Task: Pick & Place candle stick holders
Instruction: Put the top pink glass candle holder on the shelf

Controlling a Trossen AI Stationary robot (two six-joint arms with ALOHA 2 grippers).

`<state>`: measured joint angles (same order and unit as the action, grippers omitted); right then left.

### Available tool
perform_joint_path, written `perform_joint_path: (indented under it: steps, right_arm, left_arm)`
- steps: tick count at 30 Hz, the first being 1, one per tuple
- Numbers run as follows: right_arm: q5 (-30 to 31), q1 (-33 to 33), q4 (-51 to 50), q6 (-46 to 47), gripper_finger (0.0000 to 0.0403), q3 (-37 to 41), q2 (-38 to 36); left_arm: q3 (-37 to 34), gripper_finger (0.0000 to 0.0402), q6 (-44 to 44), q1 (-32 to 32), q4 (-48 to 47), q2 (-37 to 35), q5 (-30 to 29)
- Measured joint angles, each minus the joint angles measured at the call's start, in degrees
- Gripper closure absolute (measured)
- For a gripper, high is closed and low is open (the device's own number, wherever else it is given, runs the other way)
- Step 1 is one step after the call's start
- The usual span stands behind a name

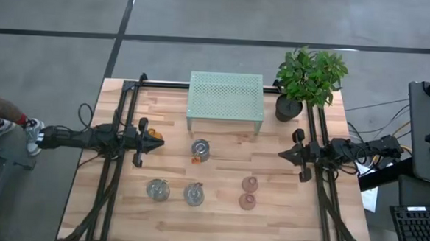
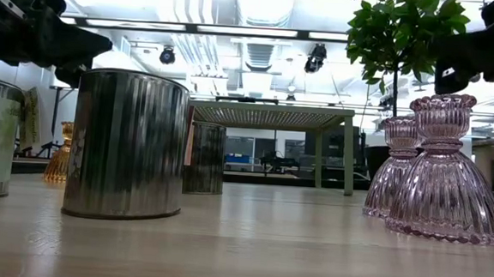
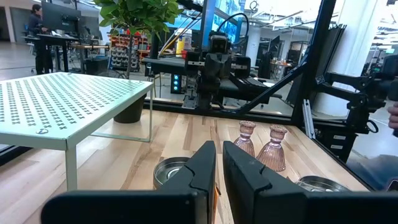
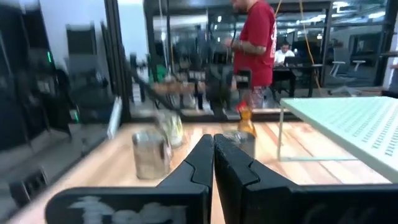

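Three silvery round jars stand on the table: one with an orange tag (image 1: 200, 150) mid-table, and two (image 1: 157, 189) (image 1: 193, 194) nearer the front. Two pale pink holders (image 1: 249, 184) (image 1: 247, 202) stand upright at the front right. The amber holder (image 1: 154, 135) stands on its base at the left, and also shows in the low view (image 2: 57, 153). My left gripper (image 1: 160, 141) hangs shut just above it, touching nothing. My right gripper (image 1: 282, 154) hangs shut and empty above the table's right side.
A pale green mesh shelf (image 1: 226, 99) stands on legs at the far middle. A potted green plant (image 1: 306, 77) stands at the far right. Black frame rails (image 1: 113, 167) run along both sides. A person in a red shirt (image 4: 256, 43) stands beyond the table's left side.
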<state>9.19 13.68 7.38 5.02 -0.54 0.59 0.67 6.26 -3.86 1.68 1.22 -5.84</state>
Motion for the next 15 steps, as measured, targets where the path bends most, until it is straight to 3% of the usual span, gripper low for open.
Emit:
perform_joint_path:
  steps: [9, 15]
  right_arm:
    - [-1.6, 0.0, 9.6, 18.6, 0.0394, 0.0, 2.8]
    - [-2.5, 2.3, 15.8, 24.5, 0.0394, 0.0, 15.1]
  left_arm:
    - [0.0, 0.0367, 0.0, 0.0, 0.0, 0.0, 0.0]
    - [0.0, 0.0367, 0.0, 0.0, 0.0, 0.0, 0.0]
